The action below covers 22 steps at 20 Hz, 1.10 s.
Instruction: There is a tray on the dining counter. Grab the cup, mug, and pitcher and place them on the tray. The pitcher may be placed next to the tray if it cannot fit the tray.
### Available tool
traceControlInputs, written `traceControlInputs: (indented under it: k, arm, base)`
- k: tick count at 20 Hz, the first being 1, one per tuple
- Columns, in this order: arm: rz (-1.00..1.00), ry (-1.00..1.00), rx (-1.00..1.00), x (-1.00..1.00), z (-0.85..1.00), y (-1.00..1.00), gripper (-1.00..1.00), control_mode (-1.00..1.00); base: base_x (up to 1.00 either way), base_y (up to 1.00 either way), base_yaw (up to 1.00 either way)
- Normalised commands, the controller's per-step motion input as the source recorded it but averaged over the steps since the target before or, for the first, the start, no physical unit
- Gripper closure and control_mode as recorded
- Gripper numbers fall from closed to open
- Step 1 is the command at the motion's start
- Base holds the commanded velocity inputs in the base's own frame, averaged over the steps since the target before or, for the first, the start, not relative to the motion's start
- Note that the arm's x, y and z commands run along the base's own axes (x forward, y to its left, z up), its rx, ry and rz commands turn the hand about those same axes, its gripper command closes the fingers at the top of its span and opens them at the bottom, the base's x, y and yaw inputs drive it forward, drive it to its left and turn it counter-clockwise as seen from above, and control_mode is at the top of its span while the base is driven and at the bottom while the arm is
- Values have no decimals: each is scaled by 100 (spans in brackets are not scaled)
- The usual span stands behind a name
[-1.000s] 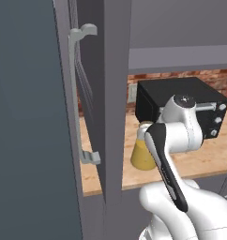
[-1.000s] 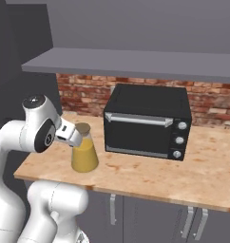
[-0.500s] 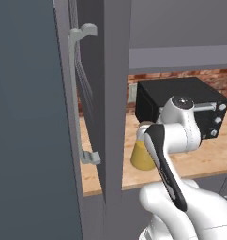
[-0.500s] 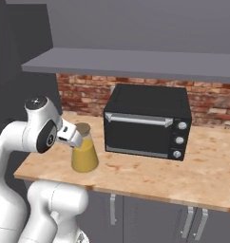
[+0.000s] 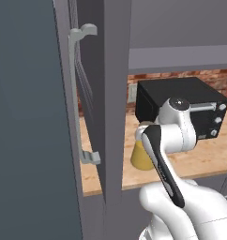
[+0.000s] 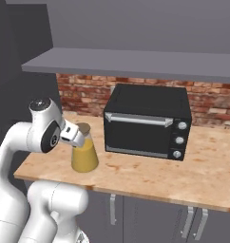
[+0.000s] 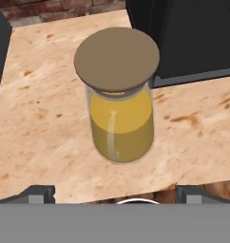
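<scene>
1. Where the hand view begins at its lower edge, the two dark fingertips [image 7: 37, 193] of the gripper [image 7: 115, 194] stand far apart at the left and right corners, released and holding nothing.
2. Just beyond the tips, and between them in that view, the pitcher [image 7: 120, 123] stands upright on a tan speckled countertop [image 7: 41, 133], apart from both fingers.
3. Its round tan lid [image 7: 117, 59] sits flat on the neck, and orange-yellow juice fills the glass body below it.
4. From the right base view, the gripper [image 6: 78, 137] sits at the end of the white arm [image 6: 43, 133], close against the upper part of the pitcher [image 6: 85, 156]; whether it touches the glass there I cannot tell.
5. From the left base view, the arm [image 5: 174, 136] covers part of the pitcher [image 5: 139, 157], but most of its yellow body shows past the wrist.
6. Near the pitcher, to its right in the right base view, a black toaster oven [image 6: 148, 121] rests on the same counter, with a silver bar handle and three knobs down its right side.
7. Below the counter's front edge are grey cabinet doors [image 6: 150, 220] with pale handles.
8. Behind the oven runs a red brick wall [image 6: 88, 92], and a grey shelf [image 6: 136, 66] spans above it.
9. At the left of the left base view, a tall dark grey cabinet door [image 5: 26, 117] carries a long pale handle [image 5: 77, 93].
</scene>
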Motion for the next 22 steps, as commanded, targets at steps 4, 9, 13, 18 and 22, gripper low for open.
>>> traceControlInputs:
  k: [4,9,13,18,22]
  arm:
    - [0,0,0,21,-14,1,-100,-100]
    - [0,0,0,18,-17,3,-100,-100]
    - [0,0,0,15,-15,0,-100,-100]
    - [0,0,0,12,-14,0,-100,-100]
    - [0,0,0,6,-15,0,-100,-100]
  base:
    - [0,0,0]
    - [0,0,0]
    - [0,0,0]
    - [0,0,0]
    - [0,0,0]
